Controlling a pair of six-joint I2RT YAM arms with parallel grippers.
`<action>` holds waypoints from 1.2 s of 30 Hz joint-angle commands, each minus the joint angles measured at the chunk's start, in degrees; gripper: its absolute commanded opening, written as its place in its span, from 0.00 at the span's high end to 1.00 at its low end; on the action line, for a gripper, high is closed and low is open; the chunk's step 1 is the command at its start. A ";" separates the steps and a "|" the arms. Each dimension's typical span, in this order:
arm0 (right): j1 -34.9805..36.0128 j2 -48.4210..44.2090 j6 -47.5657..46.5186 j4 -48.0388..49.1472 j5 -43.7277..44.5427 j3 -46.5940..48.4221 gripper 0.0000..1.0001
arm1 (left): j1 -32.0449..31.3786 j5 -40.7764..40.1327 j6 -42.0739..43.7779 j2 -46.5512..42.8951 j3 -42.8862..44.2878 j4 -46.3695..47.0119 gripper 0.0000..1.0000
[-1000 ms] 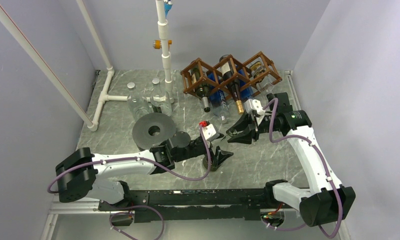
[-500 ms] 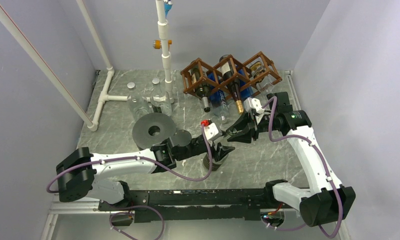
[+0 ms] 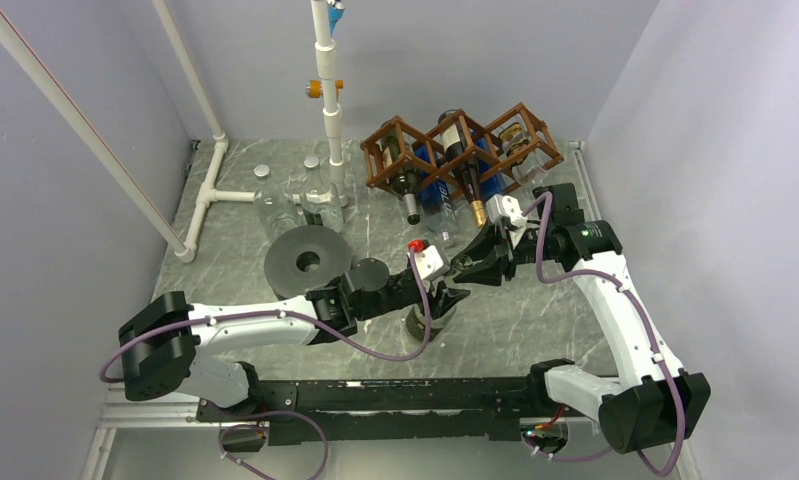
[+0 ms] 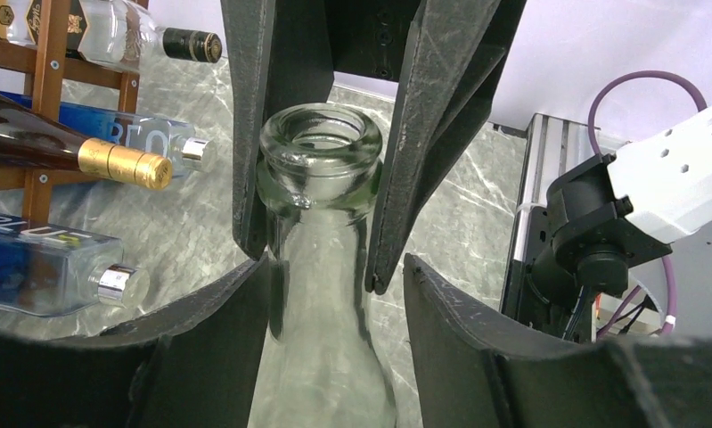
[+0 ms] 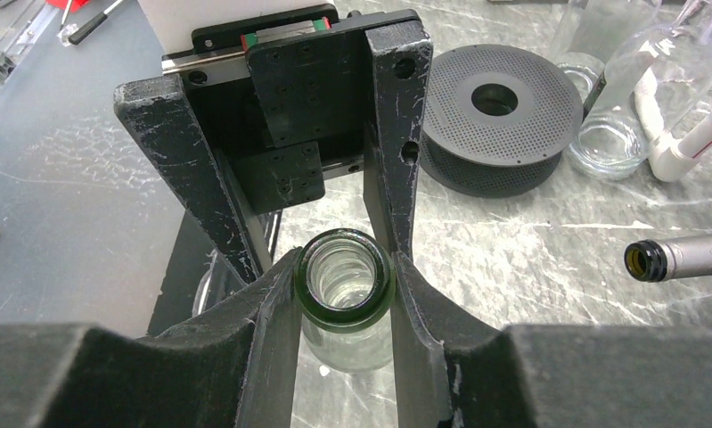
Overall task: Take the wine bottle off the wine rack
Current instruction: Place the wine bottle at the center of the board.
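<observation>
Grey veined table (image 3: 535,320) between lilac walls, and at its far side you have the wine rack (image 3: 460,150), a brown wooden lattice with several bottles lying in its cells, necks toward the arms. Your wine bottle (image 4: 321,357) is off the rack: clear glass, mouth open, out in front of the rack between the two arms. Your right end effector (image 5: 345,267) is clamped on it, both fingers pressed to the neck just under the lip. Your left end effector (image 4: 334,267) comes at the same neck from the opposite side, further down the glass. It stands narrow around the neck but not clamped, with one finger at the glass and a slit of table showing beside the other. From the top view you cannot tell whether the bottle's base rests on the table. In the rack you can see a dark bottle with a gold foil cap (image 4: 125,163), and blue-labelled clear bottles (image 4: 40,267) just beside it. Left of the end effectors lies a grey perforated disc (image 5: 499,116), with clear glass vessels (image 5: 615,134) just beside it and a white pipe frame (image 3: 327,120) behind those
</observation>
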 commanded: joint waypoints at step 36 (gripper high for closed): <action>-0.79 0.18 -8.55 -8.20 -7.63 3.48 0.00 | -0.26 -4.96 3.55 -7.20 -1.80 -0.13 1.00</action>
